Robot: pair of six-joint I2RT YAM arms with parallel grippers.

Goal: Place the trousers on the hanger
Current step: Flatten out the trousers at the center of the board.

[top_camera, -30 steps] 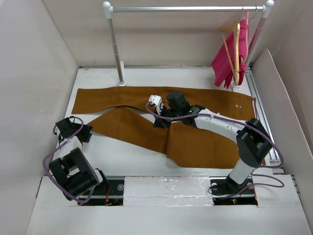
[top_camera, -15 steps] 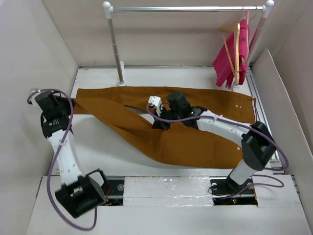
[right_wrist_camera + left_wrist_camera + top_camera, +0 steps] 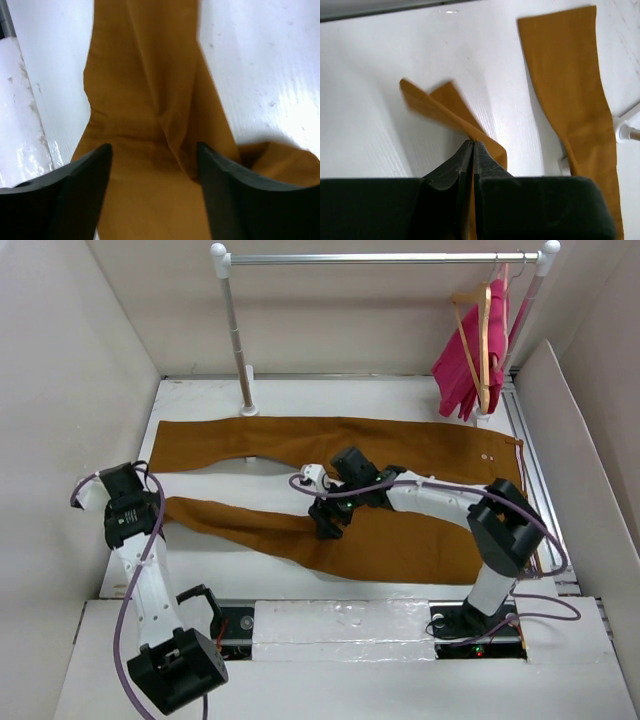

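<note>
Rust-brown cloth trousers point(image 3: 420, 445) lie flat on white table point(image 3: 200, 400). Your left gripper point(image 3: 472, 150) pinches near leg's hem, likely straightening it; right gripper point(image 3: 152, 160), fingers point(image 3: 75, 190) spread, hovers over mid-leg. Tan wooden hanger point(image 3: 485, 335) hangs well apart.

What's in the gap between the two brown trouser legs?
Bare white table lies between the two legs of the trousers, along with the small white end of the rack's foot. The top external view shows it best, and the left wrist view shows it too.
</note>
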